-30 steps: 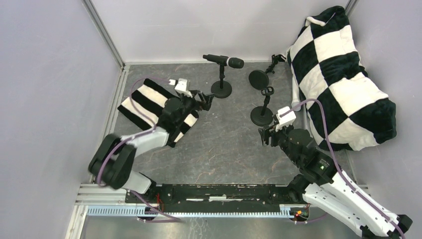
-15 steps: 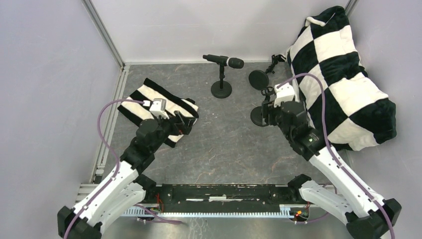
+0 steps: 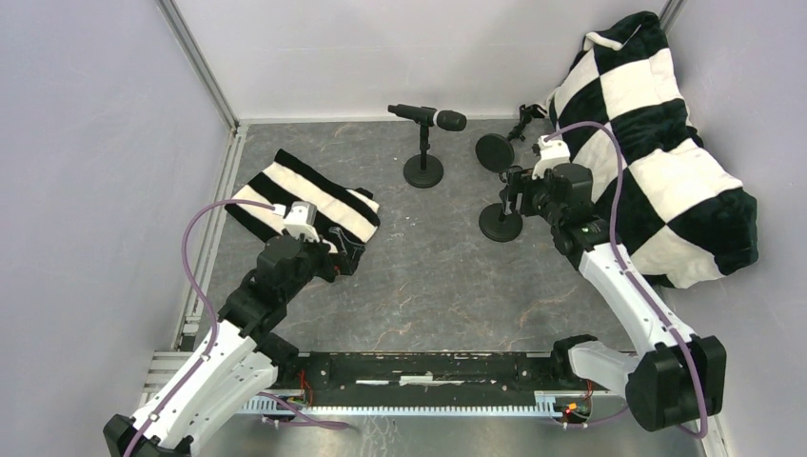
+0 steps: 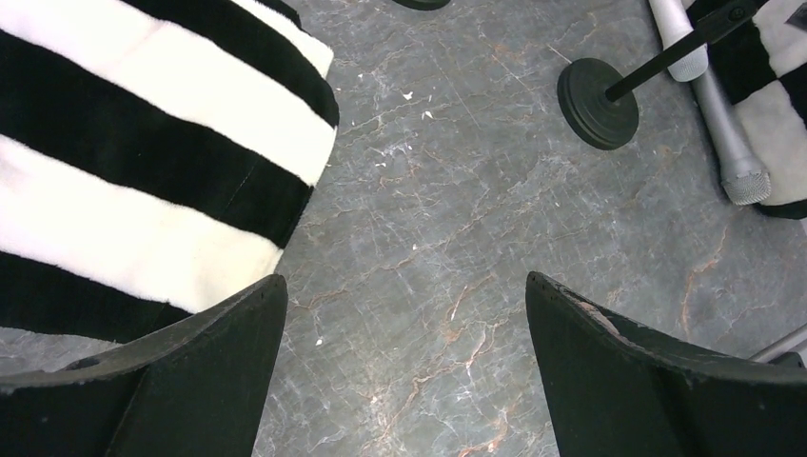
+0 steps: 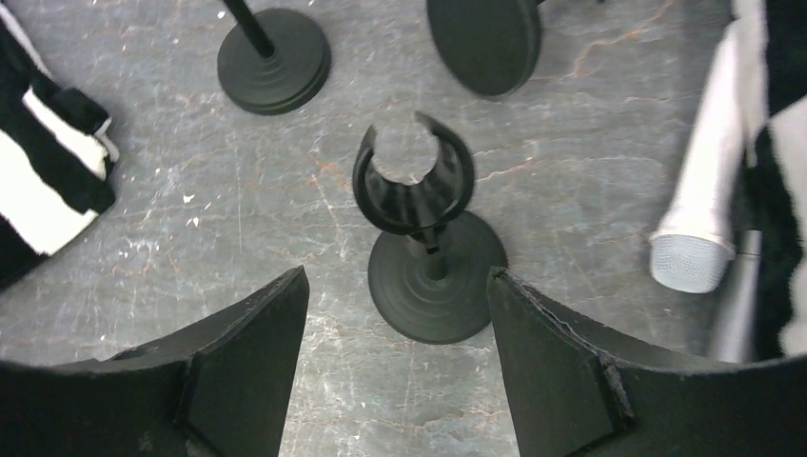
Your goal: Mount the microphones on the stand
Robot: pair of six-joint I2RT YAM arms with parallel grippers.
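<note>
The right arm reaches forward over the marbled grey tabletop point(image 3: 428, 276). Its right fingers point(image 5: 238, 362) are spread wide and empty, and the black round-based stand with an empty clip point(image 5: 416, 190) shows between them, untouched. The white stick microphone point(image 5: 709, 181) and the silver-grey stick microphone point(image 4: 723, 133) lie against the black-and-white checkered cushion point(image 3: 657, 143). The black microphone point(image 3: 428, 116) sits clipped in the rear stand point(image 3: 423, 169). The left arm is bent, and its left fingers point(image 4: 190, 371) are parted and hold nothing, just beside the striped black-and-white cloth point(image 4: 124, 162).
</note>
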